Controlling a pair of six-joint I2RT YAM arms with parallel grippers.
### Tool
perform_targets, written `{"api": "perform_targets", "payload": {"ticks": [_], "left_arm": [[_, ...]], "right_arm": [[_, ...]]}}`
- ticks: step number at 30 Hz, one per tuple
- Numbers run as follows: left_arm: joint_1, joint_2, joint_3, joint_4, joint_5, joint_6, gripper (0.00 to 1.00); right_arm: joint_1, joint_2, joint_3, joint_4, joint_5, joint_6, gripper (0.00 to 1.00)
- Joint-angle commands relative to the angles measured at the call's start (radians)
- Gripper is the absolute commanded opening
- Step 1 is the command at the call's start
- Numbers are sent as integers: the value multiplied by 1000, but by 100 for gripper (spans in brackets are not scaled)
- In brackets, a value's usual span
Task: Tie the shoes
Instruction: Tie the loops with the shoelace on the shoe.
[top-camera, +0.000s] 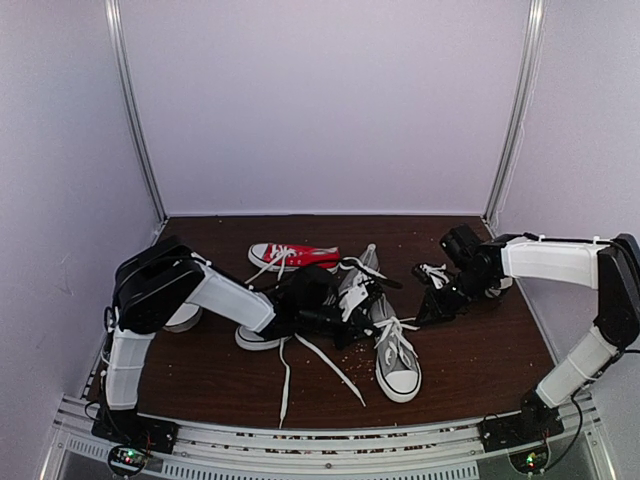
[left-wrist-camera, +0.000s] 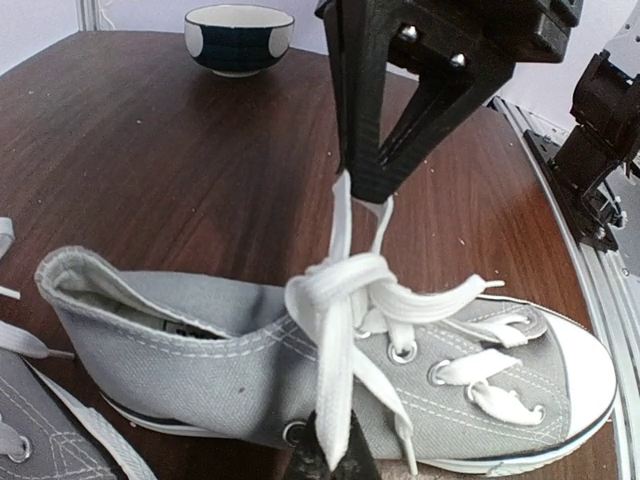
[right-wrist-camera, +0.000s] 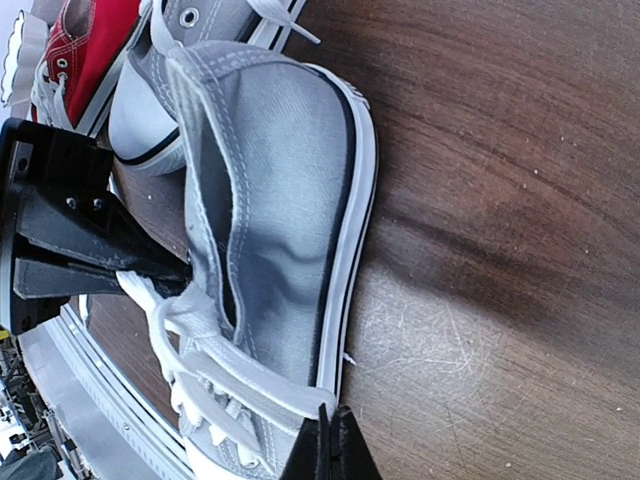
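From above, the left arm (top-camera: 190, 290) is folded at the elbow in the left of the frame and reaches to the right, low over the table (top-camera: 470, 370). The left gripper (top-camera: 345, 300) is in the middle, by the two shoes. The grey shoe (top-camera: 397, 355) lies with its toe toward the bottom edge, and the second grey shoe (top-camera: 358, 280) is just upper left of it. The right arm (top-camera: 560, 262) comes in from the right edge, and the right gripper (top-camera: 432, 308) points down-left, near the shoes. A red shoe (top-camera: 295, 257) lies at the upper middle.

In the left wrist view, the left gripper (left-wrist-camera: 368, 185) is pressed together on the white lace (left-wrist-camera: 340, 290), at the bottom edge, below a first knot. The grey shoe (left-wrist-camera: 200, 370) stands upright, toe at the lower right. A bowl (left-wrist-camera: 238, 38) stands at the top; what is in it I cannot tell.

In the right wrist view, the right gripper (right-wrist-camera: 325, 450) is at the bottom edge with its tips together, beside the toe end of the grey shoe (right-wrist-camera: 280, 200). Whether any lace is between them I cannot tell.
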Motion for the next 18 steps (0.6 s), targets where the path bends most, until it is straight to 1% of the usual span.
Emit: {"api": "perform_targets", "payload": {"ticks": [1, 7, 11, 18], "left_arm": [[1, -35, -10, -84, -8, -40, 0], [2, -67, -39, -123, -47, -39, 0], [7, -75, -33, -163, -68, -65, 0], [14, -79, -37, -172, -79, -91, 0]], "right_arm": [[-24, -42, -47, 49, 28, 21, 0], [-47, -30, -93, 105, 27, 31, 0], [-54, -21, -121, 135, 23, 39, 0], [-62, 3, -148, 168, 23, 44, 0]]}}
